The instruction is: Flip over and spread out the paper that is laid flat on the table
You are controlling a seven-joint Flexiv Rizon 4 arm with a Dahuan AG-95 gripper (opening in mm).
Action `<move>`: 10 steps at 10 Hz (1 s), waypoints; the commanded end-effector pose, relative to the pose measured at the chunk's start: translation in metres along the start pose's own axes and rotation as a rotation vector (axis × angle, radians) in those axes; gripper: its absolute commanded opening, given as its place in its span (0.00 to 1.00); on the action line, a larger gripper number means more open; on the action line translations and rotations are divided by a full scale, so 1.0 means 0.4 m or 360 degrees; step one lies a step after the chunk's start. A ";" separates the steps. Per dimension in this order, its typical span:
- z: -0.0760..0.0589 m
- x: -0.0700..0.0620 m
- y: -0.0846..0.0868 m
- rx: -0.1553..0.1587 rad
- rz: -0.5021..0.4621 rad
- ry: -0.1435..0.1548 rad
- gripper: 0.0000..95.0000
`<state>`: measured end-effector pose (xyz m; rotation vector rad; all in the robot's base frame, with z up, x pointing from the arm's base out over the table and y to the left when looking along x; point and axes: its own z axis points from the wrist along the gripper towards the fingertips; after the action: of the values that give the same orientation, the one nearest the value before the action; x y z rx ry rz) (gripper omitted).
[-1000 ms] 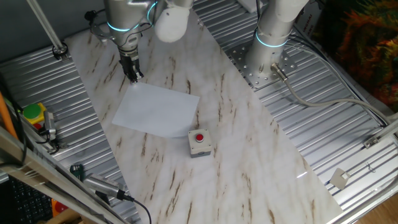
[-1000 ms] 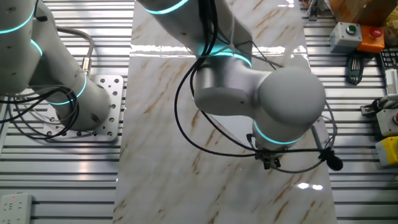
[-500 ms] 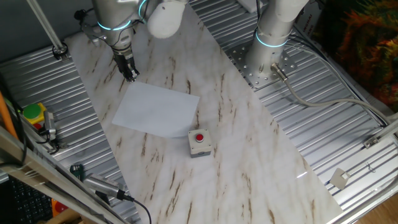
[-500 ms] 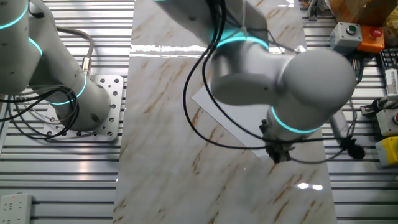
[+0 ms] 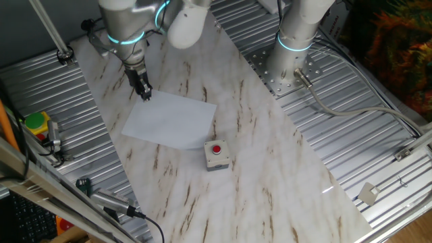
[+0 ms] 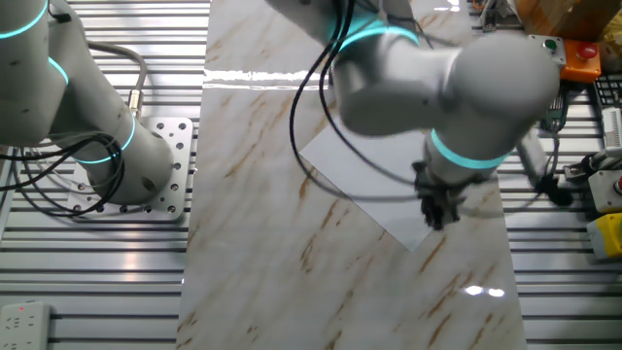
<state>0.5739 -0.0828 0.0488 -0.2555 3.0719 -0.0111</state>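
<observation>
Long marble-look surface point(image 5: 270, 175) w/ brown streaks runs diagonally between ribbed silver metal panels point(image 5: 54, 101); my arm's base point(image 5: 291, 61) is bolted on the panel to one side.

The paper point(image 5: 170, 119) lies flat on the surface, white, unmarked, turned at an angle to the surface's edges. In one fixed view its long axis runs roughly from the far-left corner near my fingers down toward the grey box w/ red button point(image 5: 216, 154). That box sits just beside the paper's near corner; can't tell if they touch. In the other fixed view only part of the paper point(image 6: 364, 180) shows, the rest hidden under my wrist; its long edge slants down to the right.

Vs 0.5 s ago: my fingers point(image 5: 144, 92) have come up and in, from just off the far corner to right at it. Paper and box haven't shifted. In the other view my wrist has swung up and right, fingers point(image 6: 437, 214) now over the paper's corner region, not past it.

Fingers point down, tips at the paper's far-left corner, at or just above the sheet; contact can't be judged. They look close together, but whether they're clenched or slightly apart, can't tell: too small and blurred.
</observation>
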 end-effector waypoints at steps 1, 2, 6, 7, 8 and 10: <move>-0.044 0.004 0.015 -0.0006 0.0010 0.0007 0.40; -0.061 0.005 0.020 -0.0003 0.0014 0.0006 0.40; -0.098 -0.009 0.117 0.0011 0.0091 0.0004 0.40; -0.095 -0.014 0.157 0.0024 0.0118 0.0004 0.20; -0.086 -0.020 0.205 0.0035 0.0160 0.0001 0.20; -0.068 -0.014 0.264 0.0022 0.0236 -0.0039 0.20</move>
<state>0.5624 0.0198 0.0750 -0.0440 3.0661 -0.0287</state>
